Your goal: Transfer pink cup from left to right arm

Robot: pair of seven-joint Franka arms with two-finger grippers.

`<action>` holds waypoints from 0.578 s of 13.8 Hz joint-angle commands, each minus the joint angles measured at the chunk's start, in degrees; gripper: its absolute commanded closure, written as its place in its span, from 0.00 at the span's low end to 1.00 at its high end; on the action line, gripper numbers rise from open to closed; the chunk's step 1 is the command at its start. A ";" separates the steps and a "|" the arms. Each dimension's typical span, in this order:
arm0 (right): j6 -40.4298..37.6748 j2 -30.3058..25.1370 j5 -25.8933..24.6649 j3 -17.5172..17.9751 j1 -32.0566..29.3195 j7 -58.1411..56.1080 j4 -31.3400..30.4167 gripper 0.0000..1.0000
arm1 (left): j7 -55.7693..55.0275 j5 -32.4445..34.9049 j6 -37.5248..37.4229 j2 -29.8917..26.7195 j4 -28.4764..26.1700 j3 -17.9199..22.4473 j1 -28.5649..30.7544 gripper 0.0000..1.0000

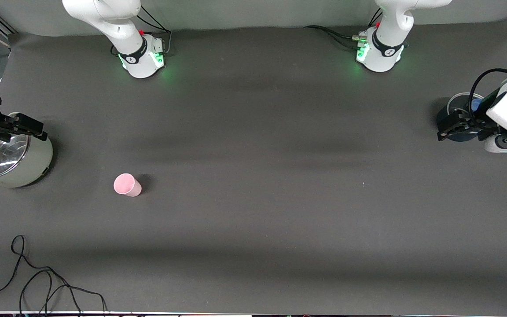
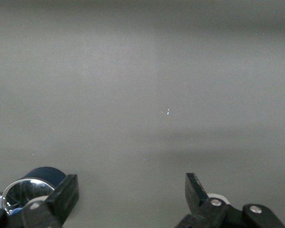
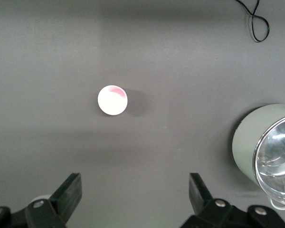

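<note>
The pink cup (image 1: 127, 185) stands upright on the dark table toward the right arm's end, held by neither gripper. It also shows in the right wrist view (image 3: 112, 100), seen from above. My right gripper (image 1: 38, 127) is open and empty over the rim of a silver pot, apart from the cup; its jaws show wide apart in the right wrist view (image 3: 135, 187). My left gripper (image 1: 442, 130) is open and empty at the left arm's end of the table, over a dark blue container, and shows in the left wrist view (image 2: 132, 187).
A silver pot (image 1: 16, 163) stands at the right arm's end, also in the right wrist view (image 3: 266, 147). A dark blue container (image 1: 458, 114) stands at the left arm's end, also in the left wrist view (image 2: 38, 178). A black cable (image 1: 38, 281) lies near the front camera.
</note>
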 commanded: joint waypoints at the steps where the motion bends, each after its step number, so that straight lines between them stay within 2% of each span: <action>1: 0.89 -0.57 -1.06 -0.61 0.91 0.42 -0.60 0.00 | 0.81 -0.70 -1.04 -1.96 -1.40 0.86 -0.98 0.00; 8: 0.81 -0.39 -0.98 -0.61 0.83 0.33 -0.52 0.00 | 1.24 -0.26 -2.28 -1.96 -1.04 0.77 -0.98 0.00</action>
